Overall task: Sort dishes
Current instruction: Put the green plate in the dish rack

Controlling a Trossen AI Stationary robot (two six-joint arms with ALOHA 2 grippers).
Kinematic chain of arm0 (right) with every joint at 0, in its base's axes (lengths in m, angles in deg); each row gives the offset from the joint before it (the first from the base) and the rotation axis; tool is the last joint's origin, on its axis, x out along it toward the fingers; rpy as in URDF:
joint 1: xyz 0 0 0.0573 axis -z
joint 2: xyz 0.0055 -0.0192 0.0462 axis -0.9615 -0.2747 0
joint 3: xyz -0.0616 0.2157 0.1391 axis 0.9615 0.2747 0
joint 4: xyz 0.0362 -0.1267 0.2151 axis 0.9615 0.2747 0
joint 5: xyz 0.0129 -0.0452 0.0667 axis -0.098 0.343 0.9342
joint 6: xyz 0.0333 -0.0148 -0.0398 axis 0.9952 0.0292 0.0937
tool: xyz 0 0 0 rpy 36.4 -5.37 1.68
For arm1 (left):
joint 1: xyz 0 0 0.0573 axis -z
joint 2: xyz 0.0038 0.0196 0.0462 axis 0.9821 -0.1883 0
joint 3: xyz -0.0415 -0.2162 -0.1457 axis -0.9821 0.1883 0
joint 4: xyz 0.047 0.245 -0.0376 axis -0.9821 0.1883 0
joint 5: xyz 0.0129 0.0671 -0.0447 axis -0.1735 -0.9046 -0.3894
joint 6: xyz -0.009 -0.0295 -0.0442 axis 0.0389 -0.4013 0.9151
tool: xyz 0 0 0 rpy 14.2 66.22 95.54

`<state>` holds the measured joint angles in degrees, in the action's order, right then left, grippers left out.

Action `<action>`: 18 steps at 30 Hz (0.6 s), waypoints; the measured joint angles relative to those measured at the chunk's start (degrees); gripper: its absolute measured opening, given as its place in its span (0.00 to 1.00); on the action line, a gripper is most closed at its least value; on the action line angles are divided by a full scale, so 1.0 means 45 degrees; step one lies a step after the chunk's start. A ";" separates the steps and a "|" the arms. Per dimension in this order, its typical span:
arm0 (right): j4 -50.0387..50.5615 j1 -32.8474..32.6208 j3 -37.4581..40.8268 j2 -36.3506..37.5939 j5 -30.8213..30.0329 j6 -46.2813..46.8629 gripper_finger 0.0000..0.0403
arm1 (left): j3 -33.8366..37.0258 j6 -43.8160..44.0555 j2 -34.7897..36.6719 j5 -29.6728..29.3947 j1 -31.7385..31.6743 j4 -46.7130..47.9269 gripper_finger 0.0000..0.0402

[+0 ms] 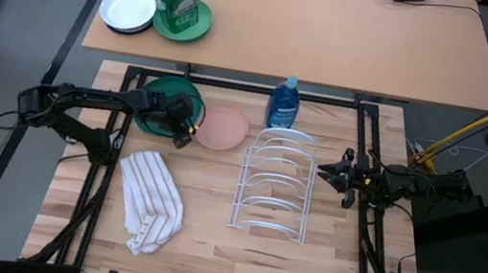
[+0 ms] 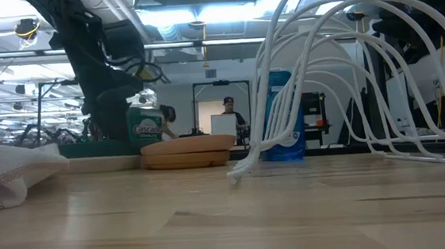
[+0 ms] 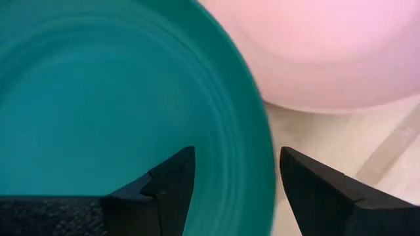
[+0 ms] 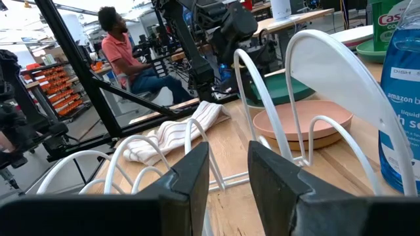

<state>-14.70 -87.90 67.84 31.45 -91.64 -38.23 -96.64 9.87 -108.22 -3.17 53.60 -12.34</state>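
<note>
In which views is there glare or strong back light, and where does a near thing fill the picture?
Low view: bright ceiling lights glare behind the white rack, whose near wires loom large. Left wrist view: the green plate and pink plate fill it. High view: even light.

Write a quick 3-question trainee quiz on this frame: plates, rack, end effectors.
1. True or false: the rack already holds a plate.
2. Multiple choice: the left end effector has its open fingers either side of the rim of which plate? A) pink plate B) green plate C) white plate
3. Fill in: the blue bottle stands at the table's far edge, between the pink plate and the ____.

Key
1. True; a white plate stands in its far-end slot.
2. B; the green plate has its rim between the fingers, not yet clamped.
3. Rack; the right end effector waits just beyond the rack's right side.
</note>
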 joint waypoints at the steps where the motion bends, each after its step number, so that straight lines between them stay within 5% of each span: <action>1: -0.0002 0.0000 0.0000 0.0000 0.0000 0.0000 0.27 | 0.0000 -0.0005 0.0000 -0.0005 0.0092 -0.0008 0.53; 18: -0.0005 0.0000 0.0000 0.0000 -0.0004 0.0000 0.27 | 0.0005 -0.0257 -0.0989 -0.1080 0.0535 -0.0185 0.53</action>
<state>-14.72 -87.90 67.84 31.45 -91.66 -38.23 -96.62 8.71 -112.67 -8.03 56.01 -13.17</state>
